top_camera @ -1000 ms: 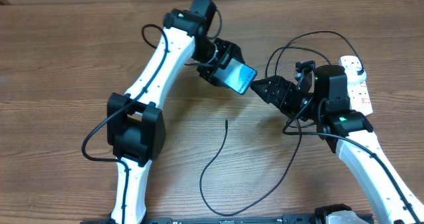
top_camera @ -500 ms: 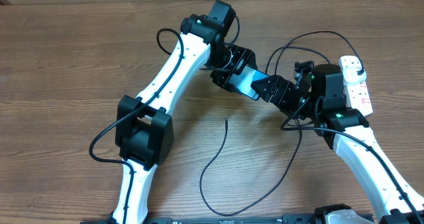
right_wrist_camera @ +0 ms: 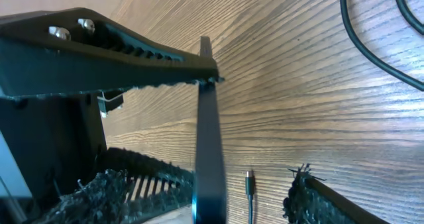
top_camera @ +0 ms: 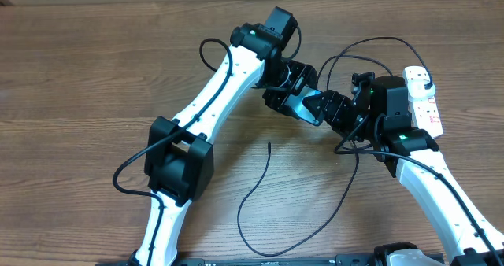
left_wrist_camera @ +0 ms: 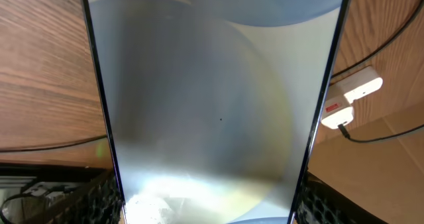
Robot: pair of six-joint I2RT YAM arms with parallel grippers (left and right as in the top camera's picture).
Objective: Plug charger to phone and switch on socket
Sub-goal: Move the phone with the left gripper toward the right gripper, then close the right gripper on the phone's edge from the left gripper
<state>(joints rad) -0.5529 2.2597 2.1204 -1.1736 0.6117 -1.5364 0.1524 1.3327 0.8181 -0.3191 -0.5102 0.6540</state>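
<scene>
Phone [left_wrist_camera: 212, 105] held over brown wood-grain table [top_camera: 87, 85].
Left gripper [top_camera: 288, 91] clamps the phone; right gripper [top_camera: 324, 107] is spread wide at its edge; socket [top_camera: 426, 101] lies far right.

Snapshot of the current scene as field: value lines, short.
left gripper: shut on phone
right gripper: open, one fingertip at the phone's edge
charger: connector tip lying loose on table, not in phone, not gripped
socket: on table beside right arm, untouched; switch state unreadable
</scene>
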